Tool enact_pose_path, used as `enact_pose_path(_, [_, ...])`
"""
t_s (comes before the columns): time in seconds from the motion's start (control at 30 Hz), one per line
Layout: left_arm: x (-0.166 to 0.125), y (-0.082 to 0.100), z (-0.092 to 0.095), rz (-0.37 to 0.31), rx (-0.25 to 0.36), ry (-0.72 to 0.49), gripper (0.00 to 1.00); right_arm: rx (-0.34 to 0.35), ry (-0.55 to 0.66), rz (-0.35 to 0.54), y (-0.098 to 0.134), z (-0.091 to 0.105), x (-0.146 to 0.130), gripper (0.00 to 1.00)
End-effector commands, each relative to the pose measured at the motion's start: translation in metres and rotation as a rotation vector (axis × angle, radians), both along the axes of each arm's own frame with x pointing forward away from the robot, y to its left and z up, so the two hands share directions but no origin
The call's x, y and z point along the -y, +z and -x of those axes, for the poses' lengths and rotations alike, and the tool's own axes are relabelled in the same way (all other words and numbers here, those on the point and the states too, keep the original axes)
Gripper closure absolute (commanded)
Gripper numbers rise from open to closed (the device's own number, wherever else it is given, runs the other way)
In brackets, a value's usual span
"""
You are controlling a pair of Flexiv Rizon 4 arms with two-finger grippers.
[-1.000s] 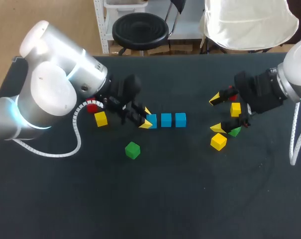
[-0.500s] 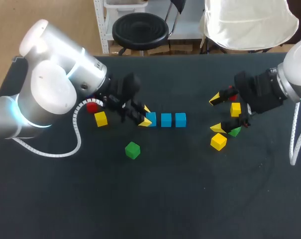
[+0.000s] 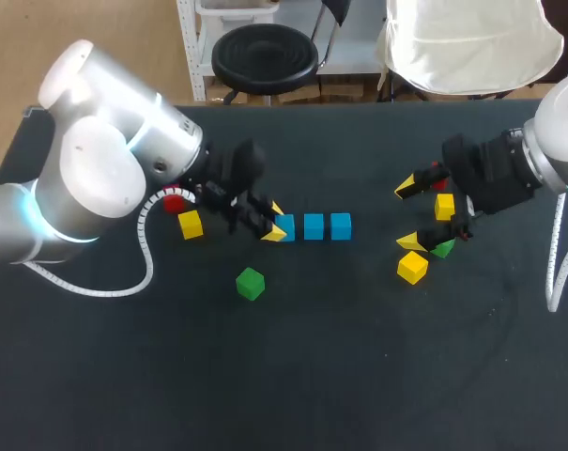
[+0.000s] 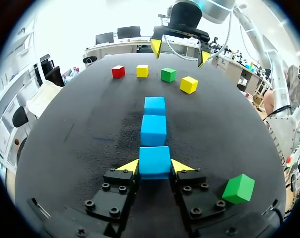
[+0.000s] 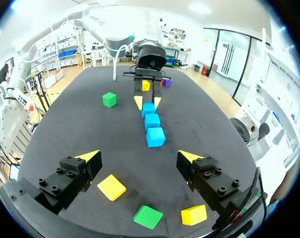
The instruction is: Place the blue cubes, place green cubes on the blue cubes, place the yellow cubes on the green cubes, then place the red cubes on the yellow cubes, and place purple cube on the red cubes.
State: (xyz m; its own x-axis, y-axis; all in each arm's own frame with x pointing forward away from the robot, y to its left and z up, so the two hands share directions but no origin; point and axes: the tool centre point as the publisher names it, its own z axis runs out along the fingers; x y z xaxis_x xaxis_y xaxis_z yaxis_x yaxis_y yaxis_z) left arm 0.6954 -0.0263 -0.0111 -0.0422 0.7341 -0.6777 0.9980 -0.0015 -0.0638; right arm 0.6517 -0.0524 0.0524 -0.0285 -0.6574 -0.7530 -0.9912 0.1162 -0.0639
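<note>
So far only the bottom layer looks done: three blue cubes (image 3: 313, 226) lie in a close row mid-table; the left gripper (image 4: 154, 165) sits around the end one, closed on it, its tips just beside the near corners. The right gripper (image 5: 140, 156) hangs spread wide and empty above a yellow cube (image 5: 112, 187) and a green cube (image 5: 148, 216); nothing is stacked yet, so the green, yellow, red and purple layers all remain.

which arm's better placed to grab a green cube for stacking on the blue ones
Right, probably. The right gripper hangs open with a green cube just beside it. The left gripper has the end blue cube between its fingers, and the other green cube lies off to its side.
</note>
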Motion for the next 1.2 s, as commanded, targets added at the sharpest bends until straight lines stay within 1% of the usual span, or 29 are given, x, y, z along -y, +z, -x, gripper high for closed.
enact_pose_path(0.03, [0.0001,-0.0012,-0.0025,0.0,-0.001,-0.001,1.0,0.002,0.001,-0.004,-0.001,-0.0001,0.0002,0.0])
enact_pose_path(0.43, [0.0009,0.0004,-0.0027,0.001,0.003,-0.003,1.0,0.002,0.001,-0.004,-0.001,-0.0001,0.0002,0.0])
enact_pose_path(0.73, [0.0001,-0.0017,-0.0031,-0.008,0.001,0.0,1.0,0.002,0.001,-0.004,-0.001,-0.0001,0.0002,0.0])
enact_pose_path(1.2, [-0.0004,0.0027,-0.0057,-0.005,0.018,-0.015,1.0,0.002,0.001,-0.004,-0.001,-0.0001,0.0002,0.0])
